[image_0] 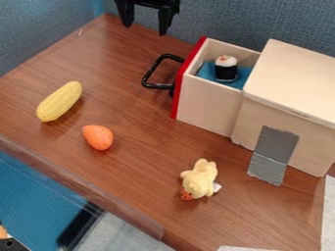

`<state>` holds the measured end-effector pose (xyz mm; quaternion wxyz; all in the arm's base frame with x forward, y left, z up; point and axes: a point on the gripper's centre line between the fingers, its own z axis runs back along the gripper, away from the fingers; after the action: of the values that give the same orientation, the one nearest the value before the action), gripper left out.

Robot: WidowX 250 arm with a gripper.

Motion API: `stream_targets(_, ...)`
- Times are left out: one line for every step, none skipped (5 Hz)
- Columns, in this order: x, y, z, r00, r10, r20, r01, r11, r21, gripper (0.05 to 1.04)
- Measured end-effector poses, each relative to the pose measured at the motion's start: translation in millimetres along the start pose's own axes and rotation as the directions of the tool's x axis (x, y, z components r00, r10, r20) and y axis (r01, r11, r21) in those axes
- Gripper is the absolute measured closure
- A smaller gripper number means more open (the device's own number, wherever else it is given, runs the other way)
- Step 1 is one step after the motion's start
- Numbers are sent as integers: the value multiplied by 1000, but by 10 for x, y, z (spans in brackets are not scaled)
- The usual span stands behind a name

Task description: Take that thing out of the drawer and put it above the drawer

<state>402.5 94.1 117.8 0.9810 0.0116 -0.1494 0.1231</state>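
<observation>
At the top edge of the view, left of the open drawer (209,103), the black gripper (145,30) hangs over the far part of the desk (137,171). Its two fingers are spread, with nothing between them, and it is apart from the drawer and its contents.

Subject item: a sushi-like toy (226,68), black below and white above, with an orange patch on top. Located inside the drawer, upright on a blue lining (207,71), near the edge of the cabinet top.

The drawer is pulled out from a pale wooden cabinet (298,81). Its front panel is red and carries a black looped handle (151,73). Grey tape (274,149) runs down the cabinet's near side and onto the desk.

Other items noted: a yellow corn cob (59,101) lies at a slant toward the left; an orange, rounded toy (98,137) lies near it, closer to the camera. A pale yellow plush animal (200,179), with an orange part at its lower end and a white tag, lies in front of the cabinet, apart from it.
</observation>
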Motion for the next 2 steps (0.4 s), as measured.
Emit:
stream_targets(-62, 0, -139, 999, 6, -41, -6, 1000, 0, 83)
stream_targets(-49, -224, -108, 998, 1, -56, -3, 999, -33, 83)
